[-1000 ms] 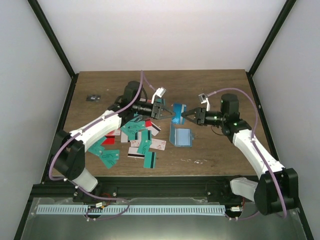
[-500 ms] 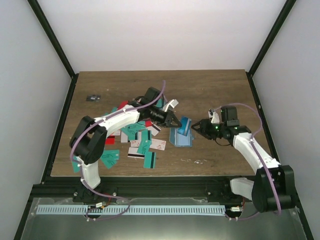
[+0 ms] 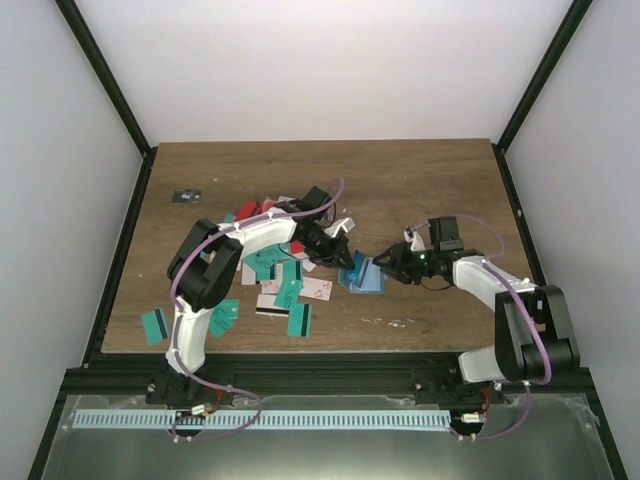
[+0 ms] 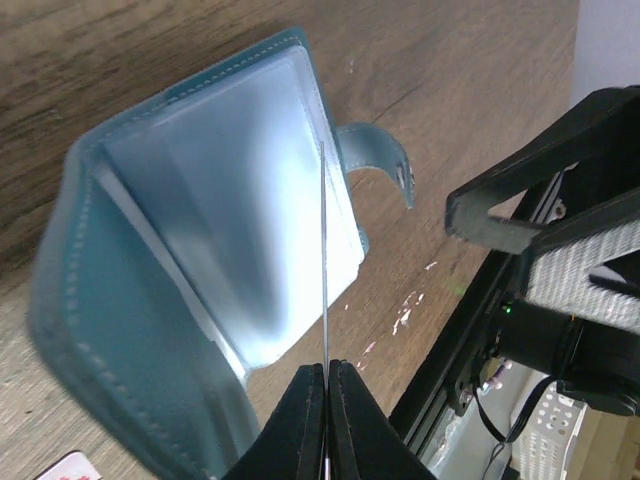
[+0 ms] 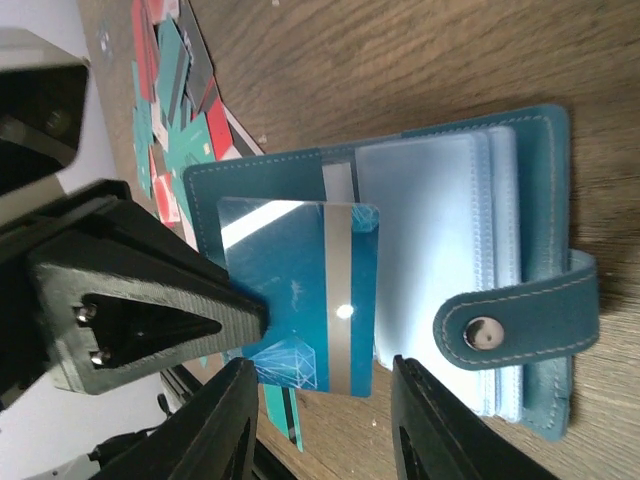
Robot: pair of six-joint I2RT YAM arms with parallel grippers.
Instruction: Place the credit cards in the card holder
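Pinching one teal card (image 5: pixel 300 300), left hand (image 4: pixel 327 372) hangs over card holder (image 5: pixel 530 150).

Top camera: high, behind near edge of worktop (image 3: pixel 430 170), looks down over all of it. Left wrist camera: very near, looks along own fingers (image 4: pixel 298 430). Right wrist camera: near, from opposite side. All share card holder (image 3: pixel 362 277).

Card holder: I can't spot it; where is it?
Top view: the card holder lies open right of centre, between the left gripper and right gripper, beside the scattered credit cards.
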